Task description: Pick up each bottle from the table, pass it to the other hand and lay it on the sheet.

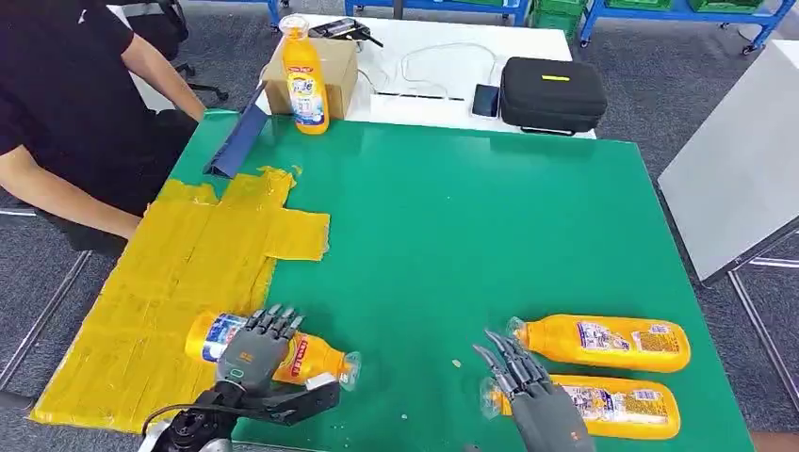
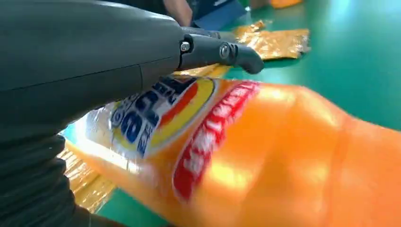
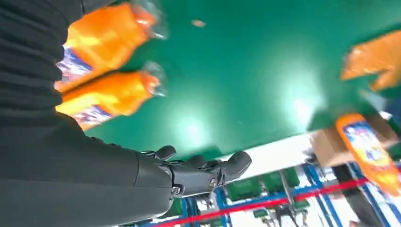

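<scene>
Head view: the left robot hand (image 1: 252, 350) lies over a lying orange bottle (image 1: 316, 358), its dark fingers (image 1: 276, 321) draped across the labelled body and its thumb low on the near side of it. The bottle lies crosswise under this hand, base end on the yellow sheet (image 1: 193, 273), capped neck sticking out past the hand's right side onto the bare green desk (image 1: 471, 217). In the left wrist view the bottle (image 2: 265, 156) sits directly under the hand (image 2: 85, 61), with the index finger stretched above the label; whether the hand really grips it or only rests on it I cannot tell.

The right robot hand (image 1: 528, 386) is empty, fingers fairly straight and slightly apart, pointing away from the robot. Two more orange bottles lie side by side just to its right: the nearer one (image 1: 612, 407) has its capped end just beside the hand's fingers, whether touching I cannot tell, and the farther one (image 1: 603, 341) lies a little beyond the fingertips. The right wrist view shows this hand (image 3: 198, 172) holding nothing, with both bottles (image 3: 106, 40) apart from it.

An upright orange bottle (image 1: 304, 80) stands well beyond the left hand at the desk's far edge, against a cardboard box (image 1: 330, 71). A person (image 1: 66, 104) sits beside the sheet, further to the left.
</scene>
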You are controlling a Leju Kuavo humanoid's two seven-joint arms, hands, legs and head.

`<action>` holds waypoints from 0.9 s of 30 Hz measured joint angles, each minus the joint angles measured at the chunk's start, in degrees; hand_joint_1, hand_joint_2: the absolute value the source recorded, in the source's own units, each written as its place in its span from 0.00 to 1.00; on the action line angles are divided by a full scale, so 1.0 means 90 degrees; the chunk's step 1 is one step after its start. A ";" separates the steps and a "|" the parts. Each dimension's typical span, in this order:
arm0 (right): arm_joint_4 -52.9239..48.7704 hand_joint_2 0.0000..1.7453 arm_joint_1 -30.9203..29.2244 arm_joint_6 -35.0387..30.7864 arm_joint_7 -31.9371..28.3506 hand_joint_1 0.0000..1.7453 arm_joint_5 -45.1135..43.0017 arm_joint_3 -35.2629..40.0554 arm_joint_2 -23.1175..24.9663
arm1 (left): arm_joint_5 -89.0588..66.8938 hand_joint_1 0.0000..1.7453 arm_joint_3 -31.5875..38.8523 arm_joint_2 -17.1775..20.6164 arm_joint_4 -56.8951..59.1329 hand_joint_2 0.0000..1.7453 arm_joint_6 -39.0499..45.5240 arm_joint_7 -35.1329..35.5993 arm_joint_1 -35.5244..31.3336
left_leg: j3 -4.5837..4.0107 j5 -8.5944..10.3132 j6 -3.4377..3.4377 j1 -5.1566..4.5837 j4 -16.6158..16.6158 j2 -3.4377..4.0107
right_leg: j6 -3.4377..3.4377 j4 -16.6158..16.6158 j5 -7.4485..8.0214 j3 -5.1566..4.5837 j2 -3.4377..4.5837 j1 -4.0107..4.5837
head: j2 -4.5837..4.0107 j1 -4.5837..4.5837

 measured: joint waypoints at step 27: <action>0.0772 1.00 0.1350 -0.3024 0.1411 0.00 -0.2117 0.0301 -0.3278 | 0.7826 0.00 0.0661 -0.0243 -0.2292 0.00 -0.0384 -0.1815 0.1228 | 0.0009 -0.0004 0.0003 -0.0008 0.0000 0.0017 | 0.0001 -0.0002 0.0000 0.0000 0.0009 -0.0007 | 0.0000 0.0000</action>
